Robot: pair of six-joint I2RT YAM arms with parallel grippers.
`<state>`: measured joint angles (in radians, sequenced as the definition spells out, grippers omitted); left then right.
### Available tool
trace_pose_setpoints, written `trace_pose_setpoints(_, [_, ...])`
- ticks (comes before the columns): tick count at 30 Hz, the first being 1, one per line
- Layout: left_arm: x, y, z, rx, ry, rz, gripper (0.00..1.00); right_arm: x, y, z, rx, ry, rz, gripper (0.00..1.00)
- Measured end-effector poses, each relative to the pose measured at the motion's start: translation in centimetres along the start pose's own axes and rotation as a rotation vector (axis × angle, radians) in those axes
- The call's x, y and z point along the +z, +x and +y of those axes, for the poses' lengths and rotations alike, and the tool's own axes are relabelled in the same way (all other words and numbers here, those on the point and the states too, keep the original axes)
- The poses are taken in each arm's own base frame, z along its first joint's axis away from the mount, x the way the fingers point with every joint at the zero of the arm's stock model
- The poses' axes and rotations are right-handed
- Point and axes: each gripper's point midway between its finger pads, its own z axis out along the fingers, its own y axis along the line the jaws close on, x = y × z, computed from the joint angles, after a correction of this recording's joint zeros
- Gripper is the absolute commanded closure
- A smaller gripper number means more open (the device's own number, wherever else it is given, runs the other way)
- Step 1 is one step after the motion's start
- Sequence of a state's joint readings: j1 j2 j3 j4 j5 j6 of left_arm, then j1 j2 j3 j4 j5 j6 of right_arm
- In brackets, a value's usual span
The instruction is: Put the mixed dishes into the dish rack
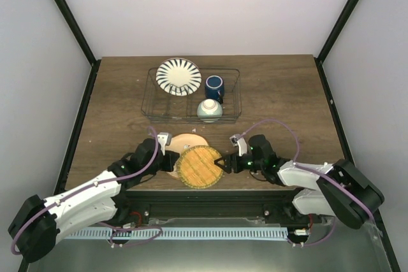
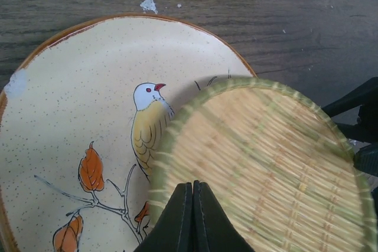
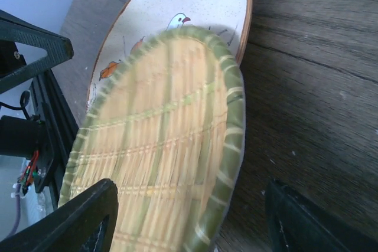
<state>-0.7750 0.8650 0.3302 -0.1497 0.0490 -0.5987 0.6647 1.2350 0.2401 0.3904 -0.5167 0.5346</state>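
Observation:
The yellow-orange woven plate (image 1: 199, 166) lies tilted over the near part of the cream plate with a bird pattern (image 1: 186, 141) at the table's front. My left gripper (image 1: 173, 162) is shut, its tips (image 2: 193, 184) resting together on the woven plate's (image 2: 266, 163) left rim, nothing between them. My right gripper (image 1: 223, 160) is open, with its fingers astride the woven plate's (image 3: 165, 146) right rim. The wire dish rack (image 1: 237, 93) at the back holds the blue-striped white plate (image 1: 178, 76), the dark blue mug (image 1: 214, 86) and the mint-green bowl (image 1: 209, 110).
Bare wooden table lies to the left and right of the rack and between the rack and the two plates. White walls with black frame posts enclose the table. Small white chips (image 2: 148, 4) lie on the wood beyond the cream plate (image 2: 77, 104).

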Motion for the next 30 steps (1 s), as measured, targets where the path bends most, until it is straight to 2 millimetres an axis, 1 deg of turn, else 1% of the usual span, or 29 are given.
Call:
trace_pose_setpoints(5, [0.1, 0.1, 0.1, 0.000, 0.001, -0.002, 1.00, 0.5, 0.2, 0.3, -0.001, -0.037, 0.011, 0.37])
trace_pose_setpoints(10, [0.2, 0.2, 0.2, 0.000, -0.003, 0.002, 1.00, 1.0, 1.0, 0.2, 0.013, -0.055, 0.046, 0.49])
trace_pose_setpoints(12, [0.3, 0.3, 0.2, 0.000, -0.004, 0.003, 1.00, 1.1, 1.2, 0.1, 0.016, -0.058, 0.057, 0.51])
trace_pose_setpoints(15, [0.4, 0.6, 0.5, -0.001, -0.009, 0.009, 1.00, 1.2, 1.6, 0.1, 0.022, -0.063, 0.072, 0.56])
trace_pose_setpoints(20, [0.4, 0.6, 0.5, -0.001, -0.008, 0.008, 1.00, 1.3, 1.7, 0.2, 0.026, -0.074, 0.085, 0.56])
trace_pose_setpoints(23, [0.4, 0.6, 0.5, -0.001, -0.006, 0.006, 1.00, 1.4, 1.7, 0.3, 0.029, -0.079, 0.091, 0.59])
trace_pose_setpoints(26, [0.5, 0.6, 0.5, -0.001, -0.005, 0.005, 1.00, 1.6, 1.7, 0.4, 0.031, -0.086, 0.095, 0.66])
trace_pose_setpoints(30, [0.6, 0.8, 0.7, -0.001, -0.010, 0.011, 1.00, 1.9, 1.7, 0.7, 0.036, -0.100, 0.106, 0.81])
